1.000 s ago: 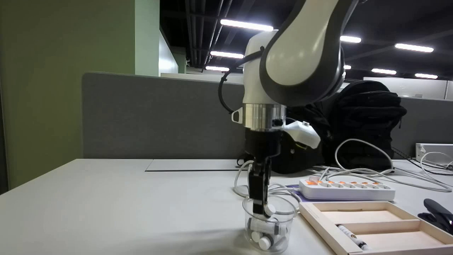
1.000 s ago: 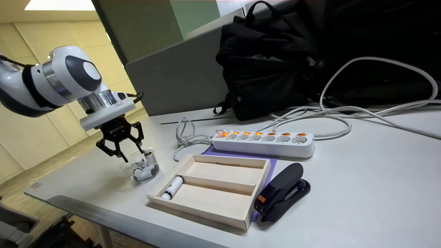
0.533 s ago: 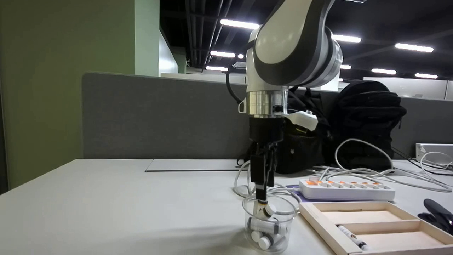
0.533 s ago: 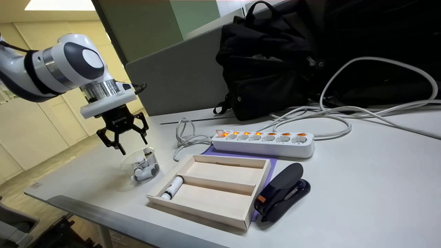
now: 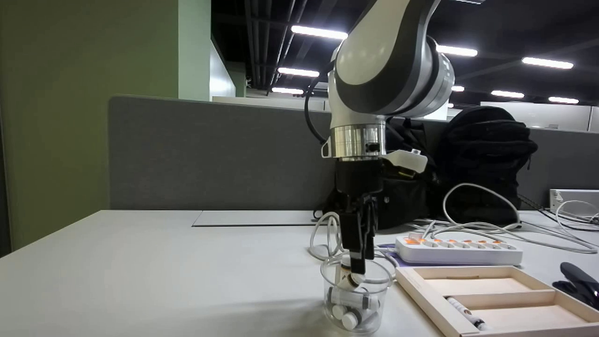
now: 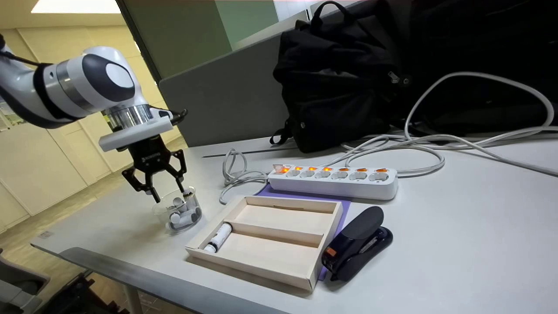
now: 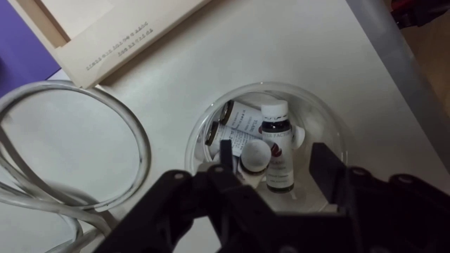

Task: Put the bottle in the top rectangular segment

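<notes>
Clear plastic walled the cup (image 7: pixel 320 119) on the white table (image 6: pixel 436 244), and a handful of white-capped bottles (image 7: pixel 242 117) lay jumbled inside; which of them the task meant could not be told. Over them hung the tool (image 7: pixel 276 158), set wide, its fingers (image 7: pixel 325 171) well apart at the cup's mouth. Between the fingers, in the wrist view, showed a labelled bottle (image 7: pixel 280 151) with its cap toward the top of that view, and beside it a second bottle (image 7: pixel 255 160), cap toward the camera, close by the finger at the view's left. Whether that finger touched it was unclear. In an exterior view the tool's tip showed just over the cap of a tilted bottle (image 5: pixel 348 282), and a near-upright bottle (image 5: pixel 345 262) stood beside it. The top rectangular segment (image 6: pixel 283 220) of the wooden tray (image 6: pixel 253 268) lay apart from the tool, along the side by the power strip (image 6: pixel 333 185). A lone bottle (image 6: pixel 219 237) lay in the nearer compartment (image 6: pixel 270 254), along the end toward the cup. A stapler (image 6: pixel 351 244) sat just beside the tray.
</notes>
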### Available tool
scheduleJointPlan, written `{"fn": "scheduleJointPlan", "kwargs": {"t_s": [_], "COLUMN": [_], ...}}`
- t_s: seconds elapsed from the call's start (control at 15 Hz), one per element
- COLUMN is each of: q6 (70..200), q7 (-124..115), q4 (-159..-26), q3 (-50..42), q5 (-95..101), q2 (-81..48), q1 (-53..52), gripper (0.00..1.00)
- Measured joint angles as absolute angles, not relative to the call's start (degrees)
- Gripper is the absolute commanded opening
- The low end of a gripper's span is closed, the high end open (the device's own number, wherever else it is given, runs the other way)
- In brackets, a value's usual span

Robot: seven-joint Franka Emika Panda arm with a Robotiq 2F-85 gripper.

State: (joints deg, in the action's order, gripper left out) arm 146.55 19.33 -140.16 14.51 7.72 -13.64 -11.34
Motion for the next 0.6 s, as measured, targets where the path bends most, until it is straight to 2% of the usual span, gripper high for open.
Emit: {"fn": "scheduleJointPlan", "kwargs": {"t_s": [0.07,0.13,0.2,0.27,0.33,0.4,0.47,0.53,0.6], "q6": [146.6,146.6,146.7,147.1,147.7,148.4,149.2,149.9,150.8], "q7": [19.3,19.3,19.3,19.3,19.4,19.4,19.4,19.5,19.6], "q4": [-140.2,-140.2,-140.3,-140.4,-140.5,-140.6,-140.7,-140.8,-140.9], "q3": [14.5,14.5,14.5,14.5,14.5,14.5,14.5,14.5,14.5], "q5": [7.6,7.4,7.4,7.4,7.5,7.5,7.6,7.6,7.6], "q2": [-13.7,-13.9,-14.1,-14.3,-14.6,-15.0,-15.4,-15.8,-16.3], "q1": [-11.3,-11.3,-11.3,-11.3,-11.3,-11.3,-11.3,-11.3,-11.3], "gripper": [0.25,0.39,0.63,0.64,0.49,0.46,0.53,0.25,0.28]}}
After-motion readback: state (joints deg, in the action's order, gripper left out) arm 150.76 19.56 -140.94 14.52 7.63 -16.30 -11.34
